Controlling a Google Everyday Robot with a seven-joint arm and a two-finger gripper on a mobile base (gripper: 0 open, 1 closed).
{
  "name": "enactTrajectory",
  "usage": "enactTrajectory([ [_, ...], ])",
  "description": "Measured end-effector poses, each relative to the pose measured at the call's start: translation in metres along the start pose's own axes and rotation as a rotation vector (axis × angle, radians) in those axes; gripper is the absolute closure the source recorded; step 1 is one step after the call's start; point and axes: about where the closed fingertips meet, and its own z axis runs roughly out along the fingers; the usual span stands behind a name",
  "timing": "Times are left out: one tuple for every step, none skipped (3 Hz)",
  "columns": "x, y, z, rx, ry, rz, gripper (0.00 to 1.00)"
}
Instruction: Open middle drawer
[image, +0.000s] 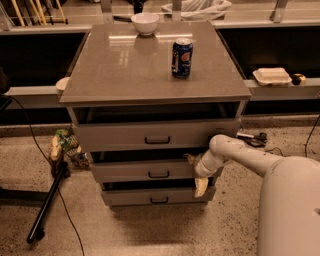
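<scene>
White arm (260, 160) comes in from near right. Gripper (196, 173) sits at the right end of the middle drawer (135, 171), fingers (201, 187) spread apart, one at the front's top edge, one below it. Middle drawer lies between the bottom drawer (130, 197) and the top drawer (115, 136). Its front faces the camera, long axis left-right, black handle (158, 174) centred. Dark gap above it, contents not visible. On the table (115, 70), a blue can (182, 58) stands upright right of centre. White bowl (145, 22) at the far edge, contents not visible.
</scene>
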Motion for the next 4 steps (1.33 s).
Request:
enactTrajectory([
  [-0.0062,0.0040,0.0025,-0.022,-0.005,-0.004,0.25],
  [-0.0125,0.0093,0.0001,-0.041,-0.007,-0.007,0.56],
  [-0.0135,0.0088,-0.0022,-0.041,-0.007,-0.007,0.80],
  [-0.0143,0.0136,-0.0055,-0.046,-0.007,-0.001,1.00],
])
